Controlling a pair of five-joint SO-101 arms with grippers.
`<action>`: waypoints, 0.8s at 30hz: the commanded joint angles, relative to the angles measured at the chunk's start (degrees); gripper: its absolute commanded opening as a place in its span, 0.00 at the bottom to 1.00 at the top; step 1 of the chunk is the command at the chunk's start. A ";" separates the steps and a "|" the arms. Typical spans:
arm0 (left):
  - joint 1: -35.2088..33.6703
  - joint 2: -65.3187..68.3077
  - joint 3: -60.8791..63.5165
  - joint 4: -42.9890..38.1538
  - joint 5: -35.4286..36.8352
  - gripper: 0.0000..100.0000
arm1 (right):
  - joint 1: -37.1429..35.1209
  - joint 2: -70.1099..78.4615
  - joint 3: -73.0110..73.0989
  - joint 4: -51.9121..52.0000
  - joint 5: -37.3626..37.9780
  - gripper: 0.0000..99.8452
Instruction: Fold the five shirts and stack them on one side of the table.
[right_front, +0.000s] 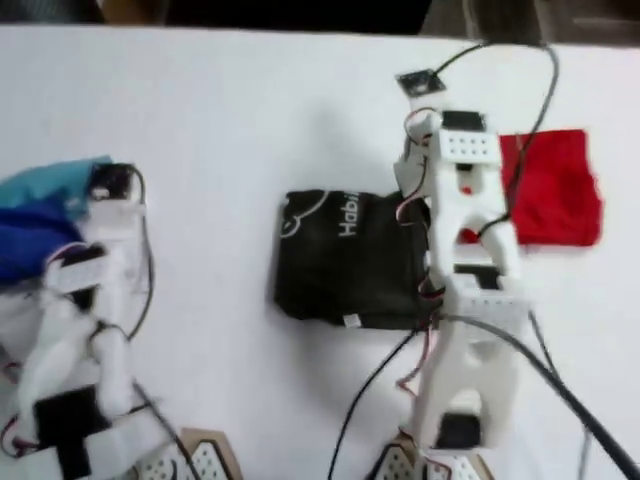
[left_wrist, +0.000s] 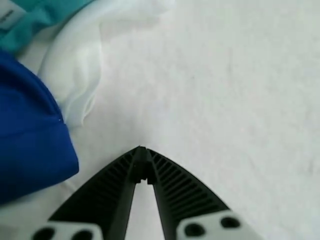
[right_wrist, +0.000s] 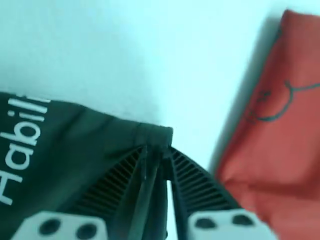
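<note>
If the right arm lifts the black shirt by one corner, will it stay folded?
Probably not: the black shirt is soft folded cloth, so it would likely sag open. It looks thin and light. Pushed, it may bunch rather than slide whole.

Middle of the counter (right_front: 220, 120): one folded shirt (right_front: 345, 260). A second shirt (right_front: 555, 190) lies just beside it toward the right edge, and a shirt heap (right_front: 40, 215) at the left edge.

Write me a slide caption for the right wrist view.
Right claw closed on a corner of the black shirt, red shirt lying beside it on the white table.
</note>
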 joint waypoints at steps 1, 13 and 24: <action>0.62 0.09 -0.13 -0.88 0.62 0.03 | 0.66 1.80 -10.55 2.59 0.00 0.02; 0.62 0.09 -0.13 -0.88 0.62 0.03 | 1.45 2.59 -22.86 18.95 -0.09 0.10; 0.62 0.09 -0.13 -0.88 0.62 0.03 | 1.71 -22.37 12.75 18.59 -0.18 0.18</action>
